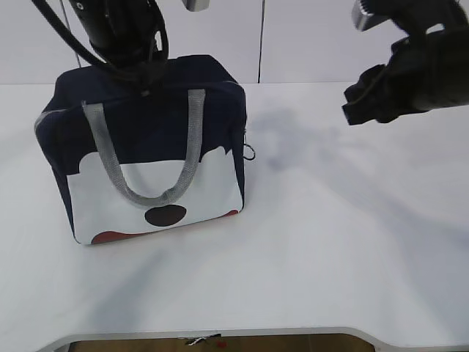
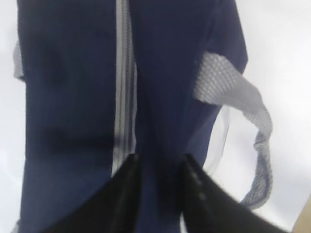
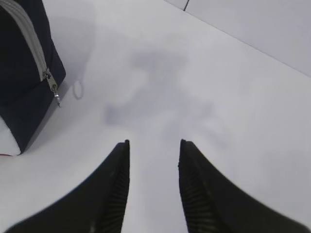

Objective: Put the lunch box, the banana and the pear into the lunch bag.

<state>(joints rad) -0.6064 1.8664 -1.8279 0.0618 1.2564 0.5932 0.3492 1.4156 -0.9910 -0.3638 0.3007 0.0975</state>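
The lunch bag (image 1: 146,154) stands upright on the tabletop (image 1: 330,249), directly beneath the left jaws and well to the left of the right jaws. Its grey zipper (image 2: 122,92) appears run shut along the top, with the ring pull (image 3: 77,89) hanging at the end nearest the right jaws. The lunch box, banana and pear appear in no view; they are judged to be inside the bag already, though this cannot be confirmed.

The left gripper (image 2: 160,167) sits low over the bag top, jaws parted by a narrow gap with only navy fabric visible between them, just right of the zipper line. Nothing is seen clamped. The right gripper (image 3: 153,150) hangs above bare tabletop, jaws moderately apart and empty.

Step in hand, as judged: release and withdrawal after closure. To do it well, lift the left jaws straight up so that neither catches the fabric or the near handle (image 1: 143,158), which would tip the bag. Keep the right jaws clear of the ring pull.

View differences: the left wrist view best shows the zipper line along the top. The right wrist view best shows the slider and pull at the zipper's end. The exterior view best shows the white panel (image 1: 154,194) and the bag's upright stance; the left jaws are hidden behind the arm there.
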